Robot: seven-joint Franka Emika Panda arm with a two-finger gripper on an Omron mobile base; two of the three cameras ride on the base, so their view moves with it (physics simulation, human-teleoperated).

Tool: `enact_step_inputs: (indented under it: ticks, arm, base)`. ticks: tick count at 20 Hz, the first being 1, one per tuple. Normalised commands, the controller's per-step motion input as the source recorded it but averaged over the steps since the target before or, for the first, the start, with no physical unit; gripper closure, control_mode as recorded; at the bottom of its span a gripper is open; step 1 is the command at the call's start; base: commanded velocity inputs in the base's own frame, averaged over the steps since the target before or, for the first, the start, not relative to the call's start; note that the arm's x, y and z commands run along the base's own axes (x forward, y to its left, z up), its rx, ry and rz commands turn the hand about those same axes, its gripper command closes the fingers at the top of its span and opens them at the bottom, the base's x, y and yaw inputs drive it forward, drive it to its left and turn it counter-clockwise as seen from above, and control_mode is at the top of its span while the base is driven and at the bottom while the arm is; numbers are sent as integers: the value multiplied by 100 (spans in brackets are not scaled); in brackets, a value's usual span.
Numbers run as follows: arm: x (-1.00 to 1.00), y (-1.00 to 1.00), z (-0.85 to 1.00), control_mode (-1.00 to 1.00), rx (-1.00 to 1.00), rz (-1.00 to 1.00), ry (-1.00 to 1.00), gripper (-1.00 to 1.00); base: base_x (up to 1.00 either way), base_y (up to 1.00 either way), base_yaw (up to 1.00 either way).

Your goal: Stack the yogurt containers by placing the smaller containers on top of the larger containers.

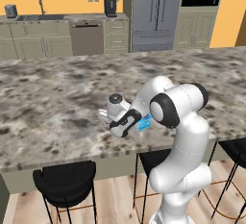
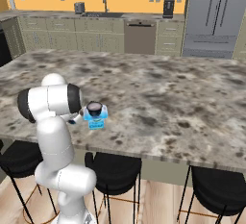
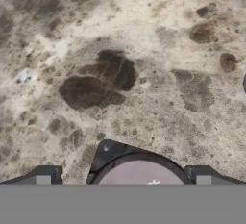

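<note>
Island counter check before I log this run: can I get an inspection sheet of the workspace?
Surface: marbled island counter, no spills seen.
Job's things: blue yogurt box near the front edge, with a dark cup upright on top; a round pale-faced cup in the hand view.
Clutter: nothing seen.
Grippers: gripper open, low over the counter, its tips on either side of the pale-faced cup, not closed on it.
Cables: nothing seen.
Surroundings: black stools under the counter edge, fridge and cabinets behind.

Blue box (image 2: 95,120) on granite counter (image 2: 168,98)
</note>
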Motion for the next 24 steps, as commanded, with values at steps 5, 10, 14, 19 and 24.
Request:
enact_step_inputs:
  ticks: [5, 10, 14, 19, 24]
  arm:
    - [10, 5, -12, -100, 0, -2, 0, 100]
    - [5, 6, -8, -100, 0, -2, 0, 100]
    - [0, 0, 0, -100, 0, 0, 0, 100]
    - [0, 0, 8, -100, 2, 0, 0, 100]
    - [-1, -4, 33, -100, 7, 0, 0, 100]
  base:
    - [0, 0, 0]
    - [0, 0, 0]
    - [0, 0, 0]
    - [0, 0, 0]
    - [0, 0, 0]
